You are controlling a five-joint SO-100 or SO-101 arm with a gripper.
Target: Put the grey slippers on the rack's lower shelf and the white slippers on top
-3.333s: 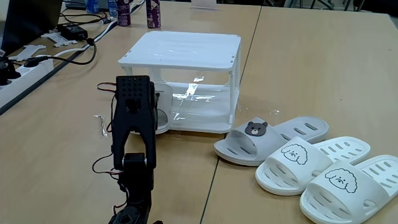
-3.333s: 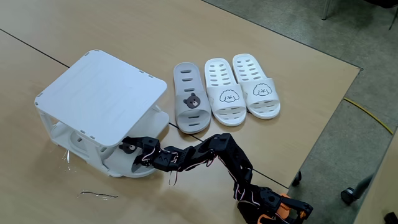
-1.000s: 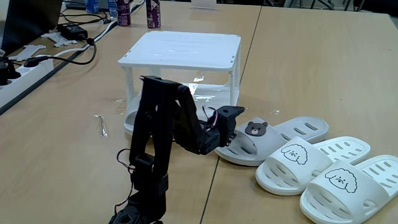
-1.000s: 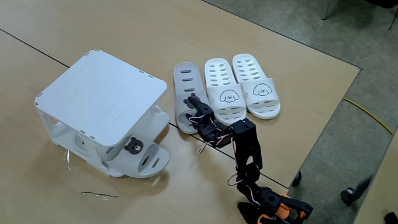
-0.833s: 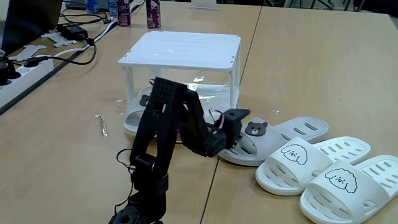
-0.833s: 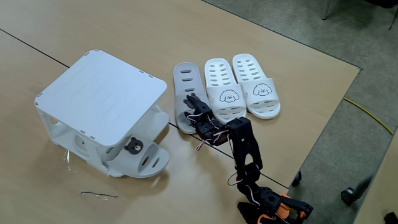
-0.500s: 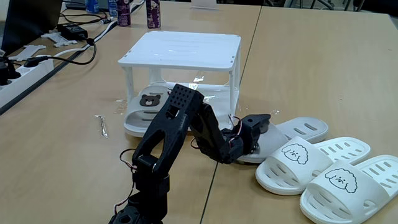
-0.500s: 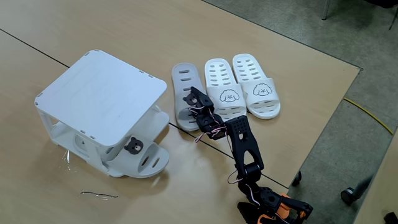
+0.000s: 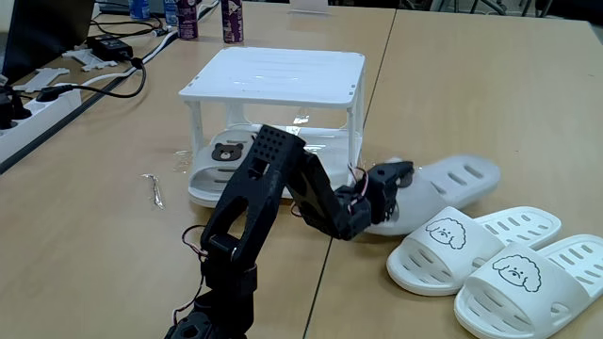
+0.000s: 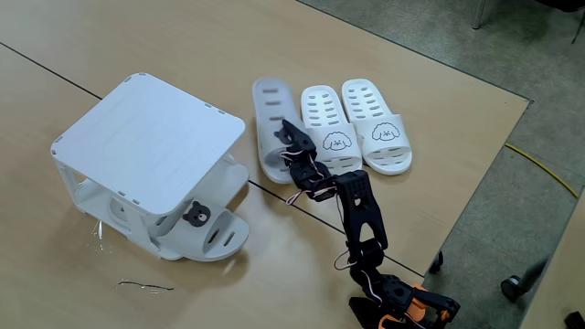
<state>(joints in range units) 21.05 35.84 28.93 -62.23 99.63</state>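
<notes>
Fixed views, left to right: one grey slipper (image 9: pixel 224 152) sits on the lower shelf (image 9: pixel 311 179), well left of the gripper (image 9: pixel 391 179). Half a second ago reaching, it now clamps the second grey slipper's (image 10: pixel 268 123) strap, nudging it; white slippers (image 10: pixel 356 128) wait just right.

The rack (image 9: pixel 273 75) looks like glossy white plastic, its lower shelf (image 9: pixel 316 155) mirroring light. The slippers (image 9: pixel 471 250) seem matt foam. The bench (image 9: pixel 452 85) is smooth wood-look laminate.
</notes>
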